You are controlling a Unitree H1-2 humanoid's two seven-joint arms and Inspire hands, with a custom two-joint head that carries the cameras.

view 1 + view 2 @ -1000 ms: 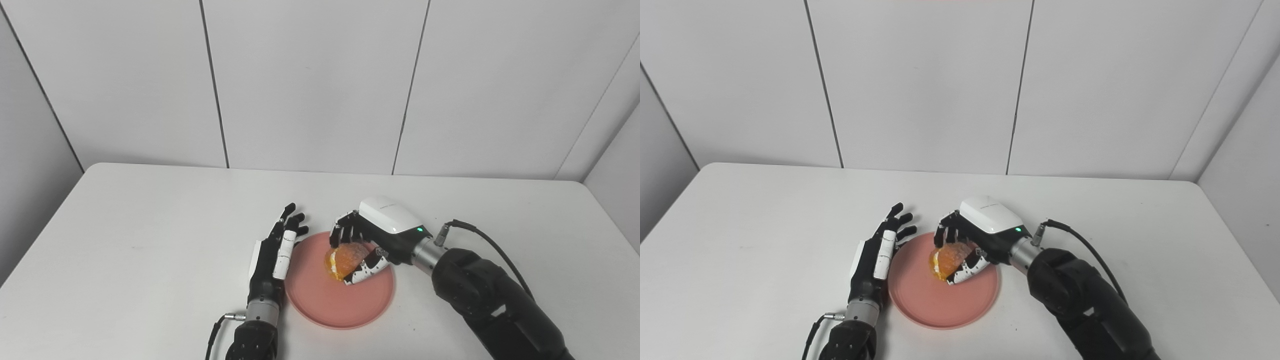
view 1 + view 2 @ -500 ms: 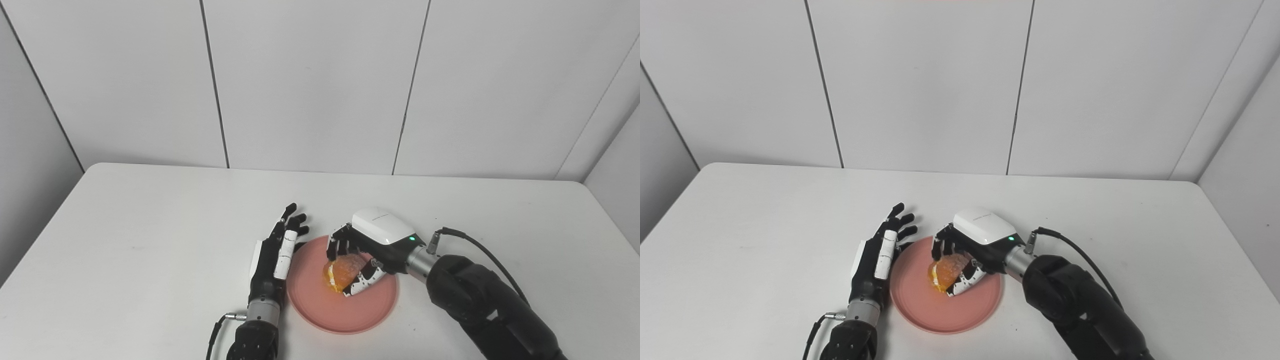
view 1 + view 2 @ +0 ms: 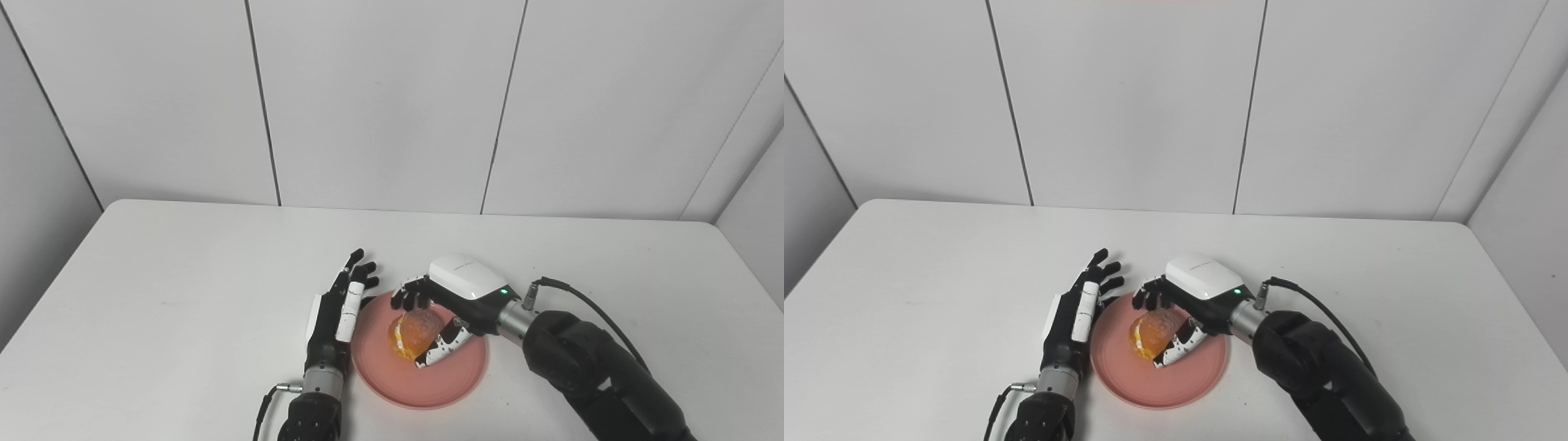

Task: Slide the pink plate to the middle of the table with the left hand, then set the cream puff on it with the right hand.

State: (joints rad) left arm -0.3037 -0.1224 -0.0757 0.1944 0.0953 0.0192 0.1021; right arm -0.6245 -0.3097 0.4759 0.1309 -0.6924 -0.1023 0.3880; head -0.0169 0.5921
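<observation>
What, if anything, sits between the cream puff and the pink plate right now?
Nothing visible. The cream puff is already over the pink plate's middle, apparently resting on it, with the right hand opening around it. The left hand lies flat beside the plate's left rim.

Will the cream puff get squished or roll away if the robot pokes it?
The cream puff looks soft, with a pale cream seam, so a poke would probably dent it. It's rounded, so it might wobble, but the plate rim should probably stop it.

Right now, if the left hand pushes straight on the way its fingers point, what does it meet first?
Nothing, as far as I can see: the left hand points up-table past the pink plate's rim, over bare table. Depth unclear.
</observation>
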